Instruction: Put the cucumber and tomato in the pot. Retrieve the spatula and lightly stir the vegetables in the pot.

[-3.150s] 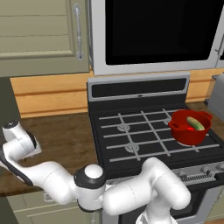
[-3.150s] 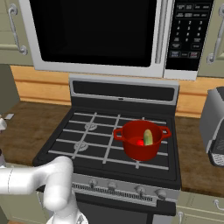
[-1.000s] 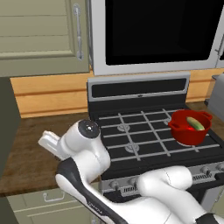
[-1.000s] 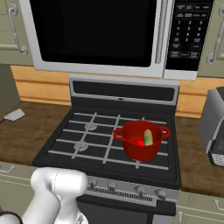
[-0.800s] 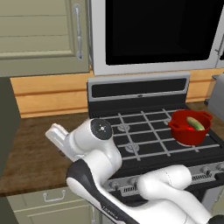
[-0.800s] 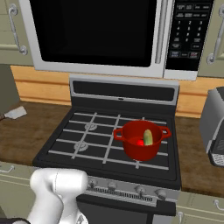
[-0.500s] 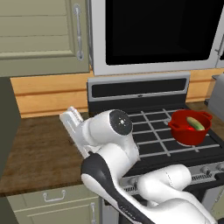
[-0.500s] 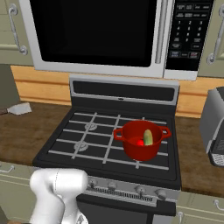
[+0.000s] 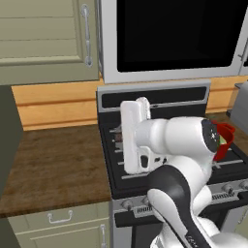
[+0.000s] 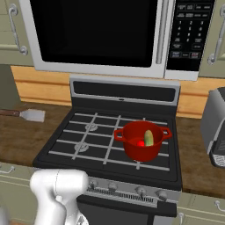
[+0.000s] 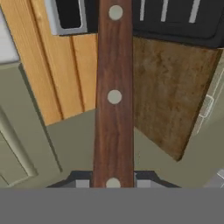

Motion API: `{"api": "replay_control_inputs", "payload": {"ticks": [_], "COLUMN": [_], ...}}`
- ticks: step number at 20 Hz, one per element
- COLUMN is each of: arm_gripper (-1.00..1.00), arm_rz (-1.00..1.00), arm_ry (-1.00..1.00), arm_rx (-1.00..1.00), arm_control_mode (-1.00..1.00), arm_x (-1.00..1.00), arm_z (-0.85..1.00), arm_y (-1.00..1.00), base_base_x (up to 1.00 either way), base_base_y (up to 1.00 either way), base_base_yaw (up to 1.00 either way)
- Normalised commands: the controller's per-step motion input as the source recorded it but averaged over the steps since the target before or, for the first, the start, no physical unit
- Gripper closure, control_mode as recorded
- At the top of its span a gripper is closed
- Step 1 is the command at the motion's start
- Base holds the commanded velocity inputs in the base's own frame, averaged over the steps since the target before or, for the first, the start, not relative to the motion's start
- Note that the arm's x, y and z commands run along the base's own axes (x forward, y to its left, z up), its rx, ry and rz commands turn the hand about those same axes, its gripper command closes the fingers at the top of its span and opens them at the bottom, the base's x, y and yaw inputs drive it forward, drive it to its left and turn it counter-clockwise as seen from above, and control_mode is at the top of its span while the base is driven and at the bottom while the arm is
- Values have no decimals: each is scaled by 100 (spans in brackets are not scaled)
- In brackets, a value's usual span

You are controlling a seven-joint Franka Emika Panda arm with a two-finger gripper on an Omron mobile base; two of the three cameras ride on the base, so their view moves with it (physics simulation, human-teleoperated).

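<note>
Here the gripper [image 11: 113, 183] is clamped on the spatula [image 11: 114, 96]; its wooden handle runs up the hand view, blade cut off at the top. The arm hides most of the pot [image 10: 142, 141], which holds the cucumber [image 10: 149, 137] and a half-hidden tomato [image 10: 140, 143].

The black gas stove [image 10: 66, 151] carries the red pot [image 10: 141, 141], which stands on the grates of its right-hand burners, near the front. A brown wooden counter [image 9: 53, 164] runs to the left of the stove and continues on its right [image 10: 193, 158], where a grey appliance [image 10: 216, 127] stands on it at the frame edge.
</note>
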Motion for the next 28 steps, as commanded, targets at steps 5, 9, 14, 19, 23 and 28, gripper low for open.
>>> {"api": "replay_control_inputs", "payload": {"ticks": [5, 9, 14, 19, 23, 28], "arm_gripper": [100, 100, 100, 100, 100, 100], "arm_rz": [-20, -12, -12, -10, -3, 0], "arm_ry": [2, 3, 21, 5, 3, 12], "arm_rx": [62, 55, 25, 27, 20, 9], "arm_control_mode": [-100, -100, -100, -100, -100, -100], "arm_x": [-12, 0, 0, -17, -2, 14], "arm_z": [9, 31, 21, -2, -8, -4], "arm_y": [-88, -85, -85, -100, -99, -90], "base_base_x": [0, 0, 0, 0, 0, 0], "base_base_y": [0, 0, 0, 0, 0, 0], "base_base_yaw": [0, 0, 0, 0, 0, 0]}}
